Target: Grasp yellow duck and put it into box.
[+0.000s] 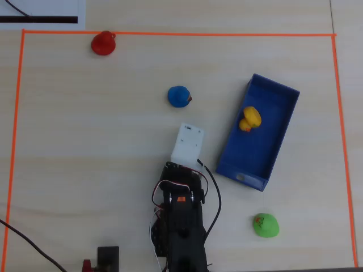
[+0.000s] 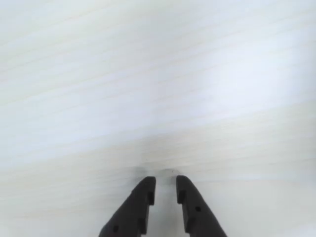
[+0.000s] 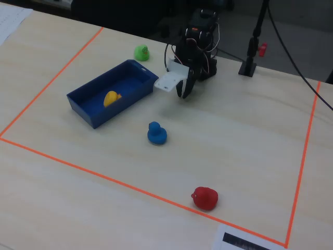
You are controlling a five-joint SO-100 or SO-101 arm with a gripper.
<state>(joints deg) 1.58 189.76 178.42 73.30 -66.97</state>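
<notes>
Pale wood table [image 1: 85, 147], bordered by orange tape [image 1: 176, 34]. On it the box [image 1: 281, 127] runs long from lower left to upper right overhead; its end label [image 1: 243, 177] is unreadable. Inside lies the yellow duck [image 1: 250, 118], beak direction unclear. Empty gripper [image 2: 166, 190] hangs with fingers slightly parted.
</notes>
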